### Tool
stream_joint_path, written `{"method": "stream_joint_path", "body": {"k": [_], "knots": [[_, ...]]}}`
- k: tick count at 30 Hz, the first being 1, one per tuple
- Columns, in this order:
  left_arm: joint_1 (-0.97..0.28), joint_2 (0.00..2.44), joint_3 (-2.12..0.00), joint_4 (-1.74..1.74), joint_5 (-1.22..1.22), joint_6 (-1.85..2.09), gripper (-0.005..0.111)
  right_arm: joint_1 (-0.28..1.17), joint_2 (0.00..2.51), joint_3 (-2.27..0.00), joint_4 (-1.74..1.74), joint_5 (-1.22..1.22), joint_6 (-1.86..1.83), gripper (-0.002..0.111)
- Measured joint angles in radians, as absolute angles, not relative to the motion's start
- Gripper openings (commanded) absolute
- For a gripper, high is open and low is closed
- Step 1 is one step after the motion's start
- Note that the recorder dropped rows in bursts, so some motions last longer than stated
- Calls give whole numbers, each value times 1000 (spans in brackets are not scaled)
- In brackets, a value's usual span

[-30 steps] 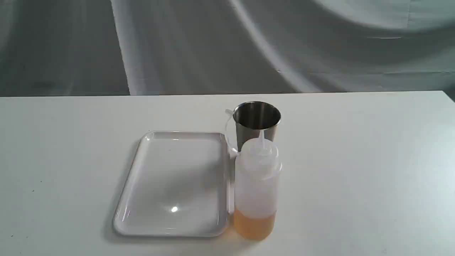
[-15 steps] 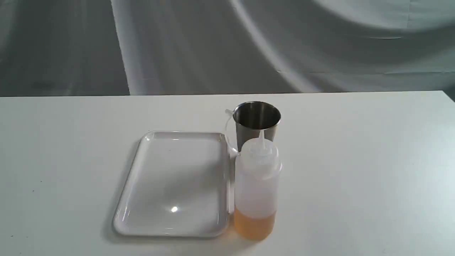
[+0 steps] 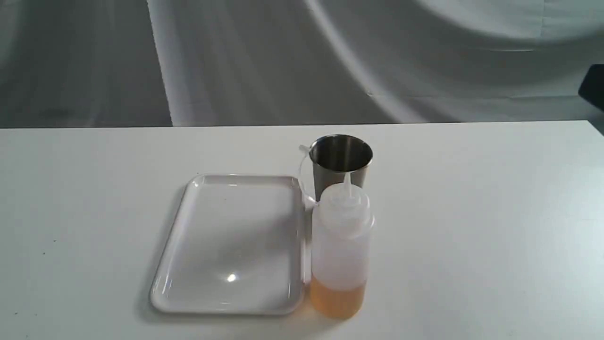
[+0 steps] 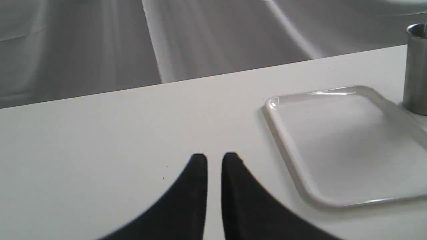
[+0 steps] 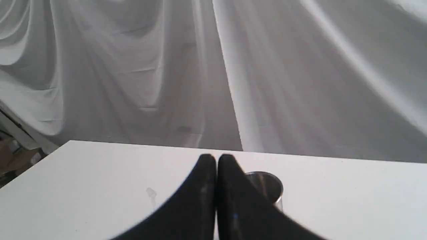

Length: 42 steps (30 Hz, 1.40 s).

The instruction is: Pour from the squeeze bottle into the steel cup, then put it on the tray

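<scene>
The squeeze bottle (image 3: 339, 245) stands upright on the table, with amber liquid in its lower part and its cone nozzle up. Just behind it is the steel cup (image 3: 340, 158), upright and dark inside. The white tray (image 3: 226, 245) lies flat to the left of both, with nothing on it. My left gripper (image 4: 215, 158) hovers over bare table short of the tray (image 4: 333, 143), shut with only a thin slit between its fingers. My right gripper (image 5: 216, 159) is shut and holds nothing. The cup (image 5: 268, 186) peeks out behind it, and the bottle is hidden there.
The white table (image 3: 472, 212) ends at a far edge, with grey draped cloth (image 3: 283, 61) behind it. A dark part of the right arm (image 3: 593, 87) shows at the right border of the exterior view. The cup's side (image 4: 415, 70) shows beyond the tray.
A dark part of the right arm has come into the exterior view at its right border. The bottle, cup and tray have not moved.
</scene>
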State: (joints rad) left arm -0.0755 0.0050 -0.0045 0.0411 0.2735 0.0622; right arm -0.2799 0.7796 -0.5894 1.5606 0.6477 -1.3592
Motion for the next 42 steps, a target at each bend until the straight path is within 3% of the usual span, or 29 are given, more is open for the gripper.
{"method": "stream_joint_path", "body": {"k": [8, 15, 23, 29, 42], "knots": [[-76, 5, -4, 41, 274, 62, 8, -274, 808, -589, 1531, 518, -1358, 0], [-76, 5, -4, 41, 274, 62, 8, -130, 715, -589, 1129, 201, -1192, 0], [-76, 5, -4, 41, 274, 62, 8, 92, 716, -589, 519, -23, -437, 0], [-76, 5, -4, 41, 274, 62, 8, 234, 796, -589, 123, -44, -209, 0], [-76, 5, -4, 41, 274, 62, 8, 277, 937, -431, 50, -250, -192, 0]]}}
